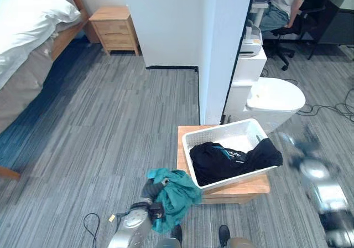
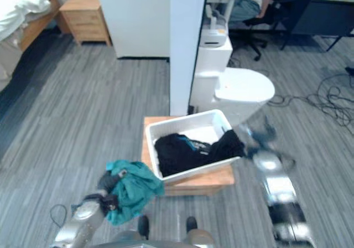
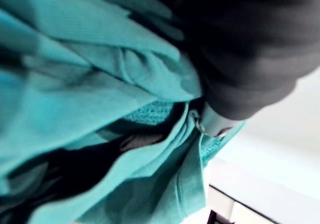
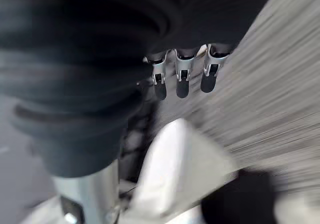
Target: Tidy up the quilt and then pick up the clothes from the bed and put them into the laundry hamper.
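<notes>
My left hand (image 1: 152,199) grips the bunched teal garment (image 1: 176,195) just left of the white hamper (image 1: 221,136), which already holds black clothes (image 1: 232,159). My right hand (image 4: 182,76) is moving fast, empty, fingers spread. A trailing fold could snag the rim.

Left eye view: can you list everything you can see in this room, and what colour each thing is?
Laundry hamper: one, white, on a low wooden stand, in front of the robot.
Black clothes: one pile, inside the hamper, part hanging over its right rim.
Teal garment: one, bunched in the left hand, left of the hamper, above the floor.
Wooden stand: one, light wood, under the hamper.
Bed: one, white quilt, far left.
Nightstand: one, light wood, beside the bed.
Toilet: one, white, behind the hamper.
Person: one, seated on a chair, far right.
Left hand: curled round the teal garment.
Right hand: right of the hamper, fingers straight, holding nothing.
</notes>
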Motion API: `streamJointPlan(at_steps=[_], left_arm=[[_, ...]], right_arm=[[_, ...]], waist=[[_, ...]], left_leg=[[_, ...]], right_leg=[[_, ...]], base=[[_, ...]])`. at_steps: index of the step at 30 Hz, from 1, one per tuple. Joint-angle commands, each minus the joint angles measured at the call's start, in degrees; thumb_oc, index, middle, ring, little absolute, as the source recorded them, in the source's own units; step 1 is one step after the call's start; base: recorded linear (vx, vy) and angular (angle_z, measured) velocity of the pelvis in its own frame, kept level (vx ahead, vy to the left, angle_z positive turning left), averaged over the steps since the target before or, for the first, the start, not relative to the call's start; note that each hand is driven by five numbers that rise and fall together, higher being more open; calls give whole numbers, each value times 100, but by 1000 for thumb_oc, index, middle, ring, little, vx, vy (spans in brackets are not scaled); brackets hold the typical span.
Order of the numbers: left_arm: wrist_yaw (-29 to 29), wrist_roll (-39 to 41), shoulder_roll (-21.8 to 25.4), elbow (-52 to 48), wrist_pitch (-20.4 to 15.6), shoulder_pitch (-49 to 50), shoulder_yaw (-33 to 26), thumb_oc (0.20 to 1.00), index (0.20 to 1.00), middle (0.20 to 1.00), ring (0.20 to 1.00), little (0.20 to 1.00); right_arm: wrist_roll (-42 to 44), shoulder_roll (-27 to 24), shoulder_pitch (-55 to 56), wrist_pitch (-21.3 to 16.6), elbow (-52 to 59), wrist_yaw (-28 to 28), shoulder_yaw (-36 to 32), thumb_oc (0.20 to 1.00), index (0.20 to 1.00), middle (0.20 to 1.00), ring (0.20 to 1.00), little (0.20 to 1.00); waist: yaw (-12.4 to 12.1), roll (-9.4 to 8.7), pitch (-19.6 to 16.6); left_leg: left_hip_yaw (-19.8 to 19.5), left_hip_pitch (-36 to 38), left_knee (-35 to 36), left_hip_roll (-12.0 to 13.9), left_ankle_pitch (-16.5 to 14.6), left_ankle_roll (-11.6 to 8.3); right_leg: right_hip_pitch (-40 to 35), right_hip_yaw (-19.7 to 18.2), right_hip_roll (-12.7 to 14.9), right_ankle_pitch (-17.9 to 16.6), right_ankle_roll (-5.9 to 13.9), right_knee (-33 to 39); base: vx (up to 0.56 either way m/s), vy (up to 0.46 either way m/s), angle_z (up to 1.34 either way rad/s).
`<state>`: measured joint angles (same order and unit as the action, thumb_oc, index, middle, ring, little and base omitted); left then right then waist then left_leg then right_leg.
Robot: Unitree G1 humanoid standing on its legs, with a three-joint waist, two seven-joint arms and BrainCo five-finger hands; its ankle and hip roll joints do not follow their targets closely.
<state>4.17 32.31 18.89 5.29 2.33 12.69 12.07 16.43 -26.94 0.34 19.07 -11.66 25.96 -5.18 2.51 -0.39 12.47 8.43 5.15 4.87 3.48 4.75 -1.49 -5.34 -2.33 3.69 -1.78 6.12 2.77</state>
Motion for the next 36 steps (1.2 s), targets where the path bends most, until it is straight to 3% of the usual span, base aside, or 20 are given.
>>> streamJointPlan(at_steps=[1, 6, 7, 8, 9, 10, 11, 14, 15, 19, 23, 25, 28, 36], left_arm=[[149, -178, 366, -906, -564, -213, -679, 200, 200, 200, 200, 200], [190, -289, 614, -1469, -851, -276, -1044, 200, 200, 200, 200, 200], [84, -312, 720, -1684, -903, -439, -1178, 200, 200, 200, 200, 200], [57, -391, 757, -1757, -948, -500, -1231, 200, 200, 200, 200, 200], [-33, -382, 886, -1920, -871, -687, -1333, 200, 200, 200, 200, 200], [-50, -387, 902, -1936, -867, -709, -1346, 200, 200, 200, 200, 200], [-164, -393, 1056, -2073, -768, -1001, -1432, 200, 200, 200, 200, 200], [-40, -391, 1267, -2142, -577, -1385, -1381, 200, 200, 200, 200, 200], [63, -294, 1415, -2158, -338, -1748, -1307, 200, 200, 200, 200, 200], [424, -648, 1531, -1813, 88, -2464, -1116, 200, 200, 200, 200, 200], [722, -661, 1590, -748, 362, -3115, -832, 200, 200, 200, 200, 200], [767, -1033, 1640, 395, 200, -3504, -589, 200, 200, 200, 200, 200], [616, -1166, 1631, 1279, 100, -3772, -385, 200, 200, 200, 200, 200], [210, -1961, 1404, 2502, -15, -4109, 119, 200, 200, 200, 200, 200]], right_arm=[[75, 242, 627, -320, -303, 10, 50, 1000, 1000, 1000, 1000, 1000], [-14, 500, 1000, -145, -1750, -545, 345, 1000, 1000, 1000, 1000, 1000], [-126, 643, 971, -185, -2842, -756, 640, 1000, 1000, 1000, 1000, 1000], [-93, 694, 946, 34, -3146, -868, 732, 1000, 1000, 1000, 1000, 1000], [-118, 830, 894, -74, -4231, -1139, 867, 1000, 1000, 1000, 1000, 1000], [-146, 846, 864, -87, -4342, -1167, 880, 1000, 1000, 1000, 1000, 1000], [-380, 963, 769, 96, -5489, -1710, 1050, 1000, 1000, 1000, 1000, 1000], [-652, 1078, 690, 15, -6103, -2105, 1250, 1000, 1000, 1000, 1000, 1000], [-628, 1150, 640, 84, -6304, -2376, 1497, 1000, 1000, 1000, 1000, 1000], [-238, 1220, 593, 47, -6345, -2532, 1744, 1000, 1000, 1000, 1000, 1000], [-107, 1115, 600, -151, -6204, -2369, 1798, 1000, 1000, 1000, 1000, 1000], [-223, 1010, 600, -119, -6049, -2391, 1791, 1000, 1000, 1000, 1000, 1000], [-427, 959, 623, -81, -5982, -2438, 1842, 1000, 1000, 1000, 1000, 1000], [-742, 963, 690, -80, -5849, -2519, 2045, 1000, 1000, 1000, 1000, 1000]], waist=[[382, -229, 11], [424, -110, 39], [371, -30, 39], [354, -4, 39], [296, 66, 29], [292, 69, 33], [212, 166, 6], [181, 243, -42], [194, 297, -99], [400, 349, -182], [702, 327, -230], [899, 304, -230], [1030, 288, -218], [1251, 244, -163]], left_leg=[[112, 196, 13, -182, -675, 159], [146, 210, 13, -189, -690, 150], [137, 209, 13, -180, -691, 127], [129, 205, 13, -174, -687, 113], [112, 206, 13, -167, -682, 96], [109, 207, 13, -166, -682, 94], [85, 209, 13, -144, -661, 65], [76, 209, 13, -134, -655, 51], [83, 221, 13, -121, -656, 40], [162, 255, 13, -60, -641, 13], [353, 281, 13, 5, -615, -2], [489, 282, 13, 54, -599, -2], [585, 271, 13, 90, -595, -4], [750, 208, 13, 148, -613, 11]], right_leg=[[29, 302, 2, -173, 226, 143], [13, 299, 23, -154, 222, 171], [-3, 334, 44, -150, 228, 192], [-8, 352, 53, -150, 233, 201], [-20, 391, 67, -155, 238, 216], [-23, 398, 69, -154, 240, 218], [-39, 459, 89, -155, 256, 223], [-38, 524, 110, -154, 265, 223], [-41, 545, 124, -148, 265, 223], [-29, 476, 132, -147, 269, 223], [51, 329, 133, -175, 298, 209], [100, 216, 117, -186, 299, 193], [150, 139, 107, -193, 305, 185], [284, -51, 62, -205, 313, 168]], base=[[-18, -36, -9], [-29, -34, -12], [-38, -44, 1], [-54, -60, 4], [-29, -37, 8], [-33, -50, 13], [-17, -38, 10], [-5, -28, 4], [7, -29, 5], [35, -26, 3], [28, -14, -20], [35, -20, -38], [24, -19, -36], [2, -31, -10]])
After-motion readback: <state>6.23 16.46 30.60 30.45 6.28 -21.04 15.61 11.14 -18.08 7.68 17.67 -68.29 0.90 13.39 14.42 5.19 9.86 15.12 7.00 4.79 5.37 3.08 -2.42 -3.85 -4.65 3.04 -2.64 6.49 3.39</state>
